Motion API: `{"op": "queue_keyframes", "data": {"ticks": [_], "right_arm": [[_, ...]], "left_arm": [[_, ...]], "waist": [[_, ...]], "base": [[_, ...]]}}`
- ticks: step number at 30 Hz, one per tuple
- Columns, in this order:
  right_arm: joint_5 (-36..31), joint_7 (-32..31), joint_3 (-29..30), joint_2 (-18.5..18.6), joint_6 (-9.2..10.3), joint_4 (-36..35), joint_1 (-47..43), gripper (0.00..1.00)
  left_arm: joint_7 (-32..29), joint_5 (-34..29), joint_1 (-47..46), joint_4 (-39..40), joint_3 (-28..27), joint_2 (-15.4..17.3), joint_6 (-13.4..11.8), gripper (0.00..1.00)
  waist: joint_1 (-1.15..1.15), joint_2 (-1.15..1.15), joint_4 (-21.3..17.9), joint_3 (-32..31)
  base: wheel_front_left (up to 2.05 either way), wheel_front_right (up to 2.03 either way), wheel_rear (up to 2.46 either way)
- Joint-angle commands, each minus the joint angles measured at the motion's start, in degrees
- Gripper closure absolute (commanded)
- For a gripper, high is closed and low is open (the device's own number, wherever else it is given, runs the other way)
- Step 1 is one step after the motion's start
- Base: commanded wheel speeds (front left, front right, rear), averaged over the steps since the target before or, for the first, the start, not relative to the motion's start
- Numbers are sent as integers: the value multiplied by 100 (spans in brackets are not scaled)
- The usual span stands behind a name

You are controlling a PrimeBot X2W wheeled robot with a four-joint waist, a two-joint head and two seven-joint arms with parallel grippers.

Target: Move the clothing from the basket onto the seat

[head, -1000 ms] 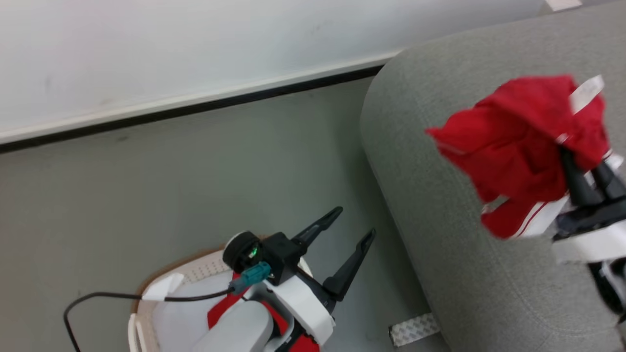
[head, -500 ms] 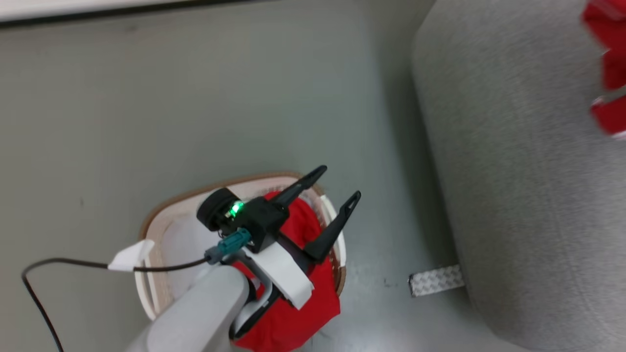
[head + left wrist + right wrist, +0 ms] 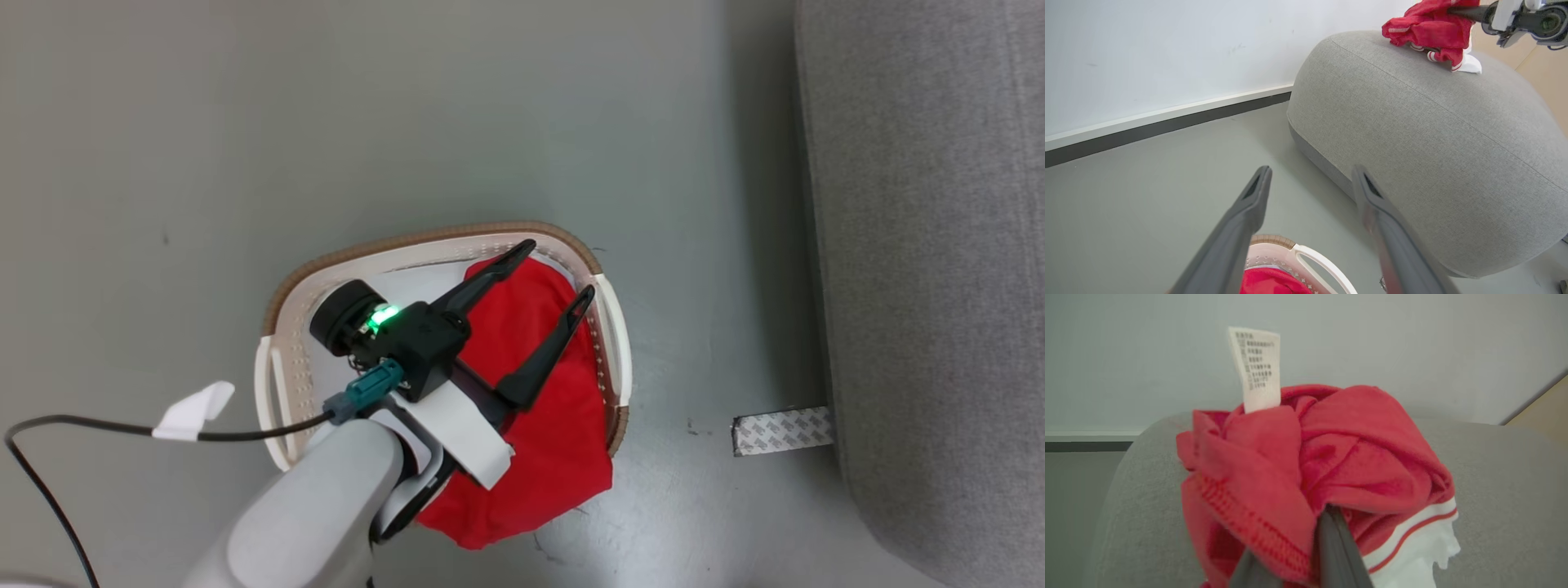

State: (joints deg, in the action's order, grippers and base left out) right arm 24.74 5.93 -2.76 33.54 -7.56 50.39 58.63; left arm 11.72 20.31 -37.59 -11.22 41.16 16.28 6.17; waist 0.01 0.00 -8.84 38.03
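Even soft light, faint shadows, blurred close-up cloth

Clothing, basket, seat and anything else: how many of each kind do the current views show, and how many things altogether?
basket: 1
seat: 1
red garments: 2, the striped jersey in the right gripper at the seat, the plain red garment in the basket
tape strip on the floor: 1
total: 5

We see a grey floor under the left pincer. On the floor, off to the right of the pincer, lies a small shiny strip of tape with a bumpy pattern. Far ahead of the pincer stands a white wall. Along its bottom runs a white and black board.
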Motion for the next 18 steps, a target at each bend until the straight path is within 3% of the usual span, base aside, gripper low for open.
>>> {"op": "queue_keyframes", "data": {"ticks": [1,3,6,7,8,9,10,18], "right_arm": [[-21,-104,0,20,14,161,66,100],[7,-243,-79,-46,14,342,96,99],[76,-366,-189,-54,14,543,138,76],[96,-351,-217,-52,14,594,148,73],[126,-317,-247,-52,14,631,153,53],[154,-287,-289,-56,14,666,166,15],[165,-272,-337,-56,14,698,183,0],[380,-351,-949,8,14,870,-41,0]], "left_arm": [[38,-34,-54,-20,-7,10,-16,0],[57,-24,-70,-36,-12,4,-18,0],[82,-3,-85,-68,-14,7,-32,0],[91,3,-89,-78,-17,9,-39,0],[97,9,-91,-86,-17,9,-47,0],[104,18,-87,-98,-16,10,-53,0],[106,29,-80,-115,-16,10,-51,0],[224,142,111,-365,-31,-86,-98,0]], "waist": [[-1,0,29,20],[-1,0,42,25],[-1,0,41,13],[-1,0,35,4],[-1,0,27,-11],[-1,0,15,-32],[-1,0,3,-61],[-1,0,-45,-702]], "base": [[0,0,0],[0,0,0],[0,0,0],[0,0,0],[0,0,0],[0,0,0],[0,0,0],[0,0,0]]}}
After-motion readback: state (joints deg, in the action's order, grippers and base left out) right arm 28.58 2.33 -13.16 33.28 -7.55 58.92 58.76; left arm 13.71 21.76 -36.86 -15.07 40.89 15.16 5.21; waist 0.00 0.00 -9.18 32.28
